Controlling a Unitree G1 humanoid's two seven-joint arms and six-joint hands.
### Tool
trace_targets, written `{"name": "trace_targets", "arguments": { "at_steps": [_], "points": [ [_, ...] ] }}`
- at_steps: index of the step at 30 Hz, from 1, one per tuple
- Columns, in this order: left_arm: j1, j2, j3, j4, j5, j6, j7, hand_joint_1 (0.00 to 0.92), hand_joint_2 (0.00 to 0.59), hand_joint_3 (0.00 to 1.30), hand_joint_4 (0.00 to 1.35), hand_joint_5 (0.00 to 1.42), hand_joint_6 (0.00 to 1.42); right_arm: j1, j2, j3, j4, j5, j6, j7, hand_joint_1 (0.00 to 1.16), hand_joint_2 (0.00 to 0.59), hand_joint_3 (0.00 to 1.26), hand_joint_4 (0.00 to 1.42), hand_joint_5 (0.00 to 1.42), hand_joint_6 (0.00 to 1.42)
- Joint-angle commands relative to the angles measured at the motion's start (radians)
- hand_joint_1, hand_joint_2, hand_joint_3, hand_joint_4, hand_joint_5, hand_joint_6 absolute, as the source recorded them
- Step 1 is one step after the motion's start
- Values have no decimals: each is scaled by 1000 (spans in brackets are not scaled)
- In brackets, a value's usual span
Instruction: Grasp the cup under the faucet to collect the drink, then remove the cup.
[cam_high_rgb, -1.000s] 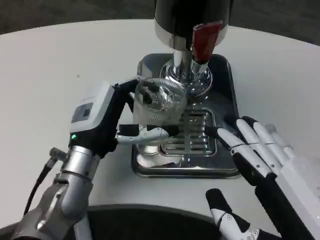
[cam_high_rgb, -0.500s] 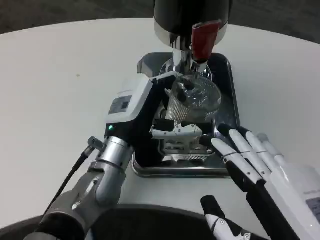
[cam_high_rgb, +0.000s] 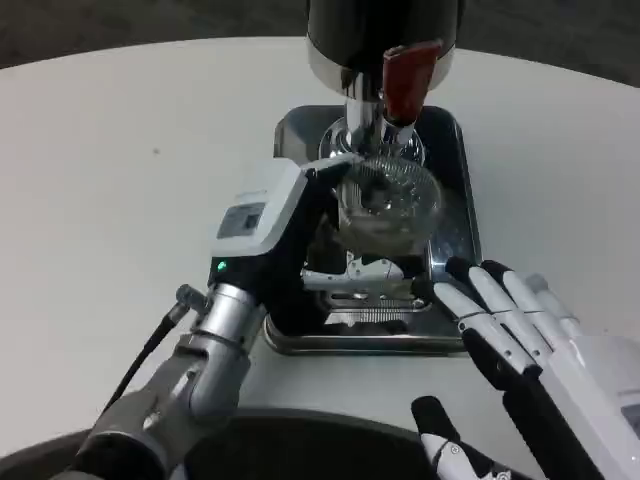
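A clear ribbed plastic cup (cam_high_rgb: 388, 198) stands over the drip tray (cam_high_rgb: 455, 180), right below the chrome faucet (cam_high_rgb: 372, 128) with its red lever (cam_high_rgb: 406, 80). My left hand (cam_high_rgb: 300, 240) is opening at the cup's left side, fingers loosely round the lower wall. The right hand (cam_high_rgb: 510, 325) hovers open at the tray's front right corner, fingers spread and pointing toward the cup, a short way from it.
The black and chrome dispenser body (cam_high_rgb: 385, 30) rises at the top centre. A slotted grille (cam_high_rgb: 375, 300) lies in the tray below the cup. Around the tray spreads the white round table (cam_high_rgb: 120, 180), whose near edge curves along the bottom.
My left hand has shifted the cup to the right, closer under the spout. The right hand has stayed nearly in place.
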Motion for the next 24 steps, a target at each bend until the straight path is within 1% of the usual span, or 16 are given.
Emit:
{"name": "trace_targets", "arguments": {
  "at_steps": [1,5,8,9,14,16,17,19,21,23,24],
  "points": [
    [30,14,-14,-10,5,16,-7,420,85,283,345,539,358,11,11,6,-9,2,7,-2,286,499,124,22,0,0],
    [30,21,-14,-17,2,19,-5,384,87,173,235,508,303,2,24,16,-3,-8,19,0,285,496,124,22,0,0],
    [32,25,-9,-20,-5,17,-6,351,85,99,148,460,252,-1,26,24,-3,-13,23,-1,284,493,124,22,0,1],
    [33,27,-8,-25,-6,15,-4,320,79,81,140,442,239,-1,26,26,-3,-14,24,-1,283,492,124,22,0,1],
    [89,56,28,-124,-48,-13,-13,83,21,56,118,410,212,2,29,41,-3,-22,28,-4,281,490,124,22,0,2],
    [143,80,64,-213,-86,-26,-29,15,4,56,115,394,205,2,30,45,-3,-25,29,-5,280,489,124,22,0,2],
    [171,87,87,-257,-110,-26,-39,3,3,56,111,393,204,1,31,46,-3,-26,30,-5,280,489,124,22,0,2],
    [223,96,132,-344,-156,-16,-64,0,0,56,106,385,196,0,32,48,-2,-26,33,-4,280,489,124,22,0,2],
    [282,118,182,-468,-183,-7,-82,0,0,62,117,389,199,-1,34,52,-3,-27,35,-3,279,489,124,22,0,4],
    [318,132,214,-559,-193,2,-107,0,0,81,133,393,211,-5,37,56,-5,-28,36,-2,278,489,124,22,0,7],
    [329,143,234,-618,-219,7,-142,0,0,84,135,393,213,-6,37,58,-6,-29,36,-2,278,489,124,22,0,9]
  ]
}}
